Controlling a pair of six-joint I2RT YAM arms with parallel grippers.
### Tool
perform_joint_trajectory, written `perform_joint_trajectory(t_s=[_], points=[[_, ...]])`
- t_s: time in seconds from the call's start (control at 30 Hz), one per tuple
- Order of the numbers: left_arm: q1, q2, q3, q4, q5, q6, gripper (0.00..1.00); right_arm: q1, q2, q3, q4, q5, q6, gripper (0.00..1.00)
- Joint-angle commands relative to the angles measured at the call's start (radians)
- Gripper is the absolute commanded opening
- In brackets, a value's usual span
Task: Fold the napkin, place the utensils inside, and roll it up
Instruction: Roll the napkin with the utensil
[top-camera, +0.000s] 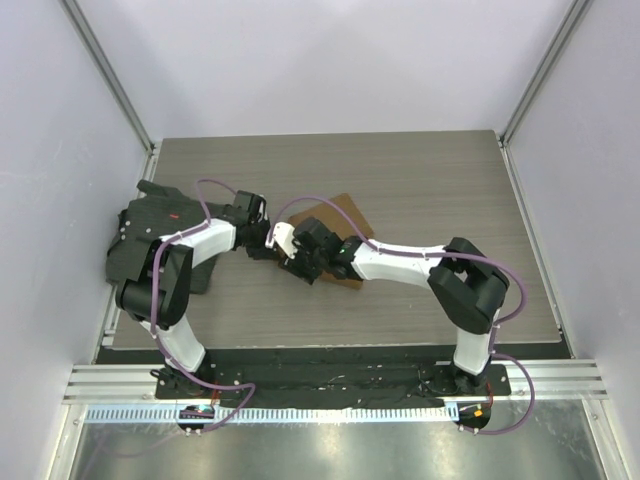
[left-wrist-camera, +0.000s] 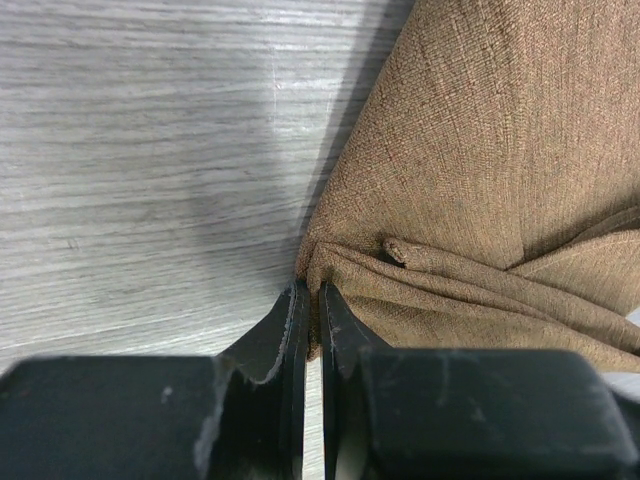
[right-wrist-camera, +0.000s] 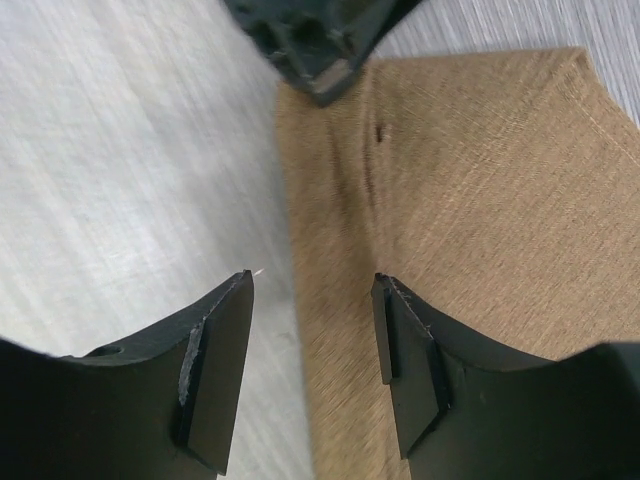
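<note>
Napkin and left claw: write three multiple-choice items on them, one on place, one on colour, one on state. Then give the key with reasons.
1. Where does the napkin lie?
A. on the grey wood-grain table
B. on a white plate
C. in a basket

2. What colour is the napkin?
A. white
B. blue
C. tan-brown

3. How does the left claw stand?
A. wide open, high above the cloth
B. shut on the napkin's edge
C. out of every view

Key:
1 A: the top view shows it on the tabletop, mid-table.
2 C: both wrist views show a tan-brown weave.
3 B: the left wrist view shows its fingers pinched on bunched cloth.
</note>
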Motion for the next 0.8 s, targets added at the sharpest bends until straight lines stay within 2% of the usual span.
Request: perform_joint_trajectory(t_s=[0.0, 0.3, 0.53, 0.67, 0.7, 0.77], points=[[-0.001, 0.011, 0.018, -0.064, 0.028, 0.008, 0.09, -0.007, 0.03, 0.003, 0.097, 0.03, -0.044, 0.58], [-0.001, 0.003, 0.016, -0.07, 0.025, 0.011, 0.09, -0.032, 0.09, -0.003, 0.085, 0.008, -0.041, 0.56], [-0.001, -0.002, 0.016, -0.055, 0.039, 0.008, 0.1, -0.053, 0.127, -0.005, 0.033, -0.053, -0.041, 0.49], [0.001, -0.028, 0.013, -0.043, 0.046, -0.003, 0.15, -0.053, 0.147, -0.019, 0.009, -0.029, -0.03, 0.39], [0.001, -0.035, 0.012, -0.038, 0.045, -0.008, 0.22, -0.053, 0.15, -0.026, 0.005, -0.025, -0.022, 0.35], [0.005, -0.064, 0.012, -0.036, 0.039, -0.015, 0.28, -0.057, 0.153, -0.028, -0.021, -0.036, -0.011, 0.26]])
